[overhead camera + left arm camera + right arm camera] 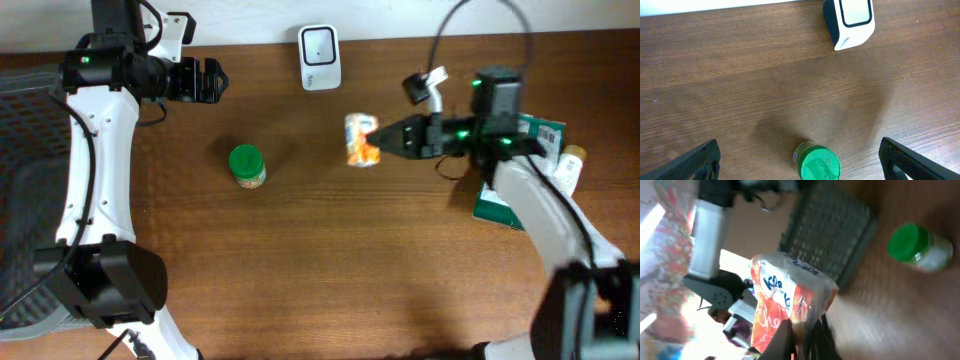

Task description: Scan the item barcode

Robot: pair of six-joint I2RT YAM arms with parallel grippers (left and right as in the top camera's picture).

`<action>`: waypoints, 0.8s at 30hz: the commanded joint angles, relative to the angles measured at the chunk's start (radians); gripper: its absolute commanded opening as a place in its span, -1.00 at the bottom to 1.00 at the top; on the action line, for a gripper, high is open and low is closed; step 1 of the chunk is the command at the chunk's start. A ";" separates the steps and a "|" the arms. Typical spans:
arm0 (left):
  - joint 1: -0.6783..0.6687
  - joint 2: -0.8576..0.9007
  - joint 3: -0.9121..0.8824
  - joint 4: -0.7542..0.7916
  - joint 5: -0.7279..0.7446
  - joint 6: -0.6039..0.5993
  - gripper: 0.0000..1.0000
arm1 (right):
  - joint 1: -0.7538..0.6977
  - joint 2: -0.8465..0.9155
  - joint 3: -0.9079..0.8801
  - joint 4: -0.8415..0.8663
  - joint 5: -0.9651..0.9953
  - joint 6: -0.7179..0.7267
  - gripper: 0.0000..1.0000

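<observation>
Crinkled orange-and-white plastic made up the snack packet (361, 139), which hung pinched at one edge in the right gripper (384, 138), its jaws closed tight on the film. In the overhead view the packet sat just left of that gripper's tips, its long axis running roughly toward the tabletop's far edge. The white barcode scanner (319, 57) stood beyond it, up and slightly left, near but clearly apart; that offset is what the coming move seemed to turn on, since the packet would need carrying toward the scanner's dark window and turning so its printed code faced it. Whether the barcode showed on the visible face could not be told. The right arm was plainly the nearer one. The left gripper (208, 81) rested farther left with its jaws spread wide and holding nothing. A jar with a glossy green screw lid (246, 164) stood upright on the wood-grain tabletop (300, 260), well left of the packet. The right wrist view showed the packet's soft, wrinkled skin, likely slippery and easily deformed, beside the rigid jar.
</observation>
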 commanded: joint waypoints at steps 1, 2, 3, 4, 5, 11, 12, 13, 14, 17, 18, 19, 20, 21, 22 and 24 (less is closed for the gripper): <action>0.002 0.004 0.000 0.001 0.001 0.006 0.99 | -0.011 -0.078 0.015 0.062 -0.026 0.115 -0.92; 0.002 0.004 0.000 0.001 0.001 0.006 0.98 | -0.011 -0.085 0.015 0.081 -0.026 0.136 -0.92; 0.002 0.004 0.000 0.001 0.001 0.006 0.98 | -0.011 -0.086 0.015 0.098 -0.026 0.151 -0.92; 0.002 0.004 0.000 0.001 0.001 0.006 0.98 | -0.011 -0.086 0.015 0.112 -0.026 0.167 -0.92; 0.002 0.004 0.000 0.001 0.001 0.006 0.98 | -0.011 -0.086 0.015 0.116 -0.026 0.169 -0.92; 0.002 0.004 0.000 0.001 0.001 0.006 0.99 | 0.042 -0.080 0.015 0.137 0.161 0.134 -0.92; 0.002 0.004 0.000 0.001 0.001 0.006 0.98 | 0.059 -0.077 0.015 0.132 0.217 0.129 -0.92; 0.002 0.004 0.000 0.001 0.001 0.006 0.98 | 0.074 -0.074 0.015 0.130 0.261 0.115 -0.92; 0.002 0.004 0.000 0.001 0.001 0.006 0.98 | 0.094 -0.073 0.015 0.092 0.331 0.087 -0.92; 0.002 0.004 0.000 0.001 0.001 0.006 0.98 | 0.154 -0.073 0.018 -0.176 0.584 -0.116 -0.92; 0.002 0.004 0.000 0.001 0.001 0.006 0.98 | 0.191 -0.073 0.035 -0.273 0.706 -0.159 -0.92; 0.002 0.004 0.000 0.001 0.001 0.006 0.98 | 0.221 -0.073 0.059 -0.327 0.803 -0.179 -0.92; 0.000 0.004 0.000 0.001 0.001 0.006 0.98 | 0.247 -0.073 0.095 -0.376 0.889 -0.200 -0.92; 0.000 0.004 0.000 0.001 0.001 0.006 0.98 | 0.285 -0.053 0.222 -0.500 1.024 -0.259 -0.92; 0.000 0.004 0.000 0.001 0.001 0.006 0.98 | 0.299 -0.031 0.304 -0.578 1.095 -0.286 -0.92; 0.000 0.004 0.000 0.001 0.001 0.006 0.98 | 0.336 0.064 0.546 -0.748 1.256 -0.373 -0.92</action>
